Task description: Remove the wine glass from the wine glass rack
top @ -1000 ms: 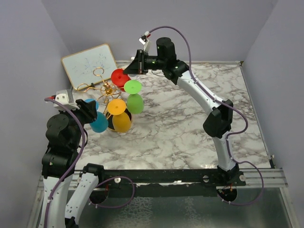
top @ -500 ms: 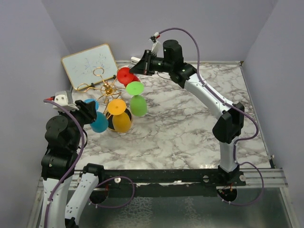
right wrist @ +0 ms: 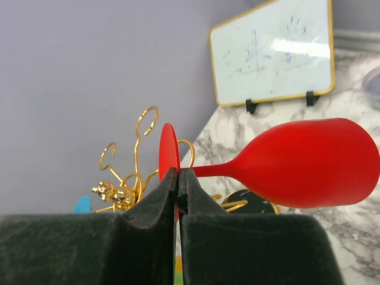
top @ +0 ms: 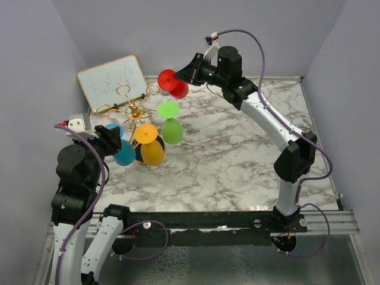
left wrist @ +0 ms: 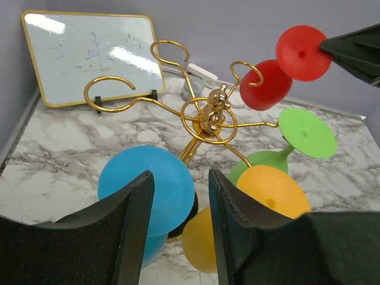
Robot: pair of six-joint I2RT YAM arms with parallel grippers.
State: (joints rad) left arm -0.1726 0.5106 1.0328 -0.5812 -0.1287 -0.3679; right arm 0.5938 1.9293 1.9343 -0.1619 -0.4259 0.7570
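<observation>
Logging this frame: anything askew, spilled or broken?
Nothing spilled or broken. Only oddity: the red wine glass lies sideways in the air, clear of the wine glass rack, pinched by just its foot in the right gripper. The green glass, orange glass and blue glass hang on it.

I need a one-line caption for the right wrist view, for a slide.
The right tool pinches the red wine glass by its foot, gold rack behind.
</observation>
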